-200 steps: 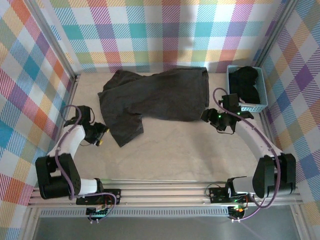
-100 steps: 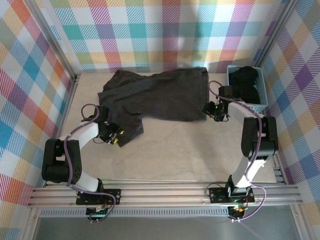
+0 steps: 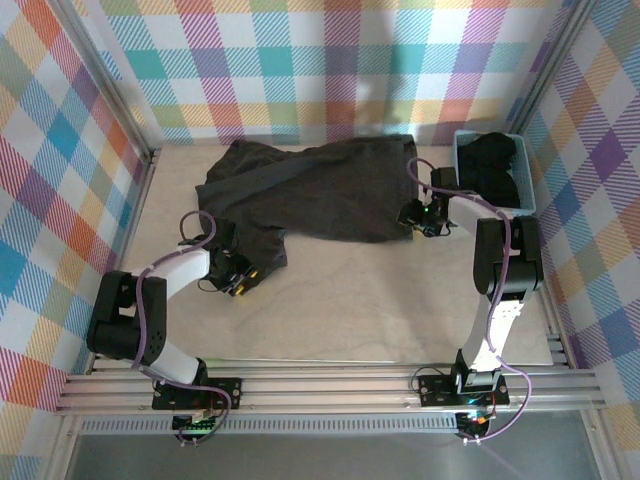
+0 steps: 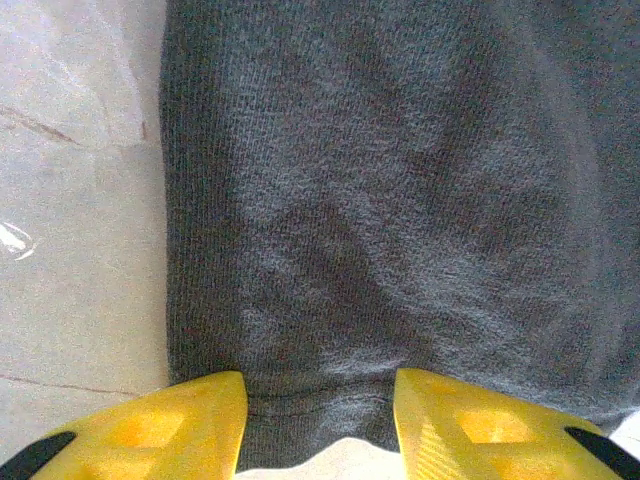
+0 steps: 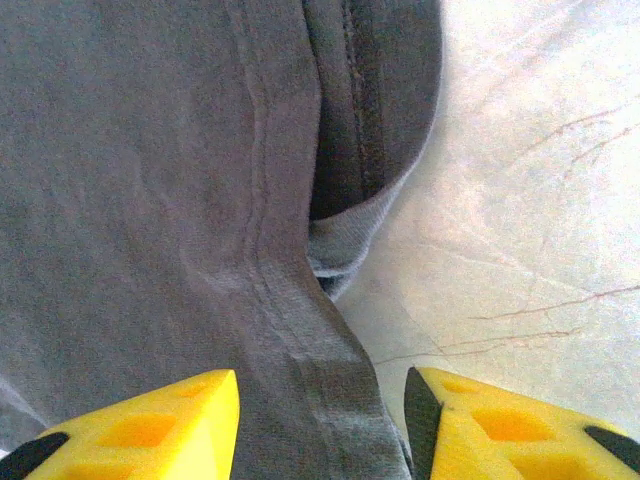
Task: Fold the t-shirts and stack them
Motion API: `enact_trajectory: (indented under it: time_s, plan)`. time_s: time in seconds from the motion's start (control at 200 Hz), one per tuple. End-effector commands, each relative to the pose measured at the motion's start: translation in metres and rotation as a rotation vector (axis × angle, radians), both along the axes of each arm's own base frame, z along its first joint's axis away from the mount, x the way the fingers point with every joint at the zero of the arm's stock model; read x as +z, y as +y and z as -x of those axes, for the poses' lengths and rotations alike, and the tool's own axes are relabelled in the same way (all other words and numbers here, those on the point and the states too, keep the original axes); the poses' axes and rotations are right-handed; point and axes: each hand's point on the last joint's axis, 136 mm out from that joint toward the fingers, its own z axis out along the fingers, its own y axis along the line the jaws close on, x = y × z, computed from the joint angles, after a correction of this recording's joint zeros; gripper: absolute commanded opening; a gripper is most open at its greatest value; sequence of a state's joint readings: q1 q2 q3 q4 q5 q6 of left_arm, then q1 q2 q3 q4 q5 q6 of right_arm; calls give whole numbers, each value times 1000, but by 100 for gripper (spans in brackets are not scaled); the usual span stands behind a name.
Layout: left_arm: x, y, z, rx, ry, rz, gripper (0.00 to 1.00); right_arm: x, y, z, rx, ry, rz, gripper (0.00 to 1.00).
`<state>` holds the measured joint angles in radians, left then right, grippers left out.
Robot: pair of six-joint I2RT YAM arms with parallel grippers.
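Charcoal cloth t-shirt [image 3: 320,190], rumpled, spread over far half of table [image 3: 350,300]. At its near-left edge, left gripper [image 3: 242,276] [image 4: 320,400], fingers apart astride hem. At near-right corner, right gripper [image 3: 416,218] [image 5: 322,400], fingers likewise apart. Far right, second dark shirt [image 3: 495,165] in light-blue basket [image 3: 497,214].

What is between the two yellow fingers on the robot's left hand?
The edge of the dark shirt lies between the left gripper's yellow fingers. You can see it in the left wrist view.
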<state>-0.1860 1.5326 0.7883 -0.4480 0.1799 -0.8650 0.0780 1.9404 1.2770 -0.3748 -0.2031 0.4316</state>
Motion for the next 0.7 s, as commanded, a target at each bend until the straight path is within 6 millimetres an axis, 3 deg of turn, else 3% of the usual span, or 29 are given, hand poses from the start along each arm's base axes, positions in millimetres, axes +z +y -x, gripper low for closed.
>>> enact_trajectory:
  time_s: [0.0,0.135,0.29,0.44,0.695]
  plan:
    - [-21,5,12,6,57,-49,41,-1,4,0,36,-8,-13,46]
    - [-25,8,7,15,50,-69,32,-5,7,2,28,4,-28,39]
    - [-22,14,3,33,29,-102,0,1,9,3,27,-10,-45,21]
    - [-13,23,6,44,14,-148,0,12,8,7,10,-36,-53,0]
    - [17,50,21,60,-35,-271,0,51,7,25,-16,-106,-79,0]
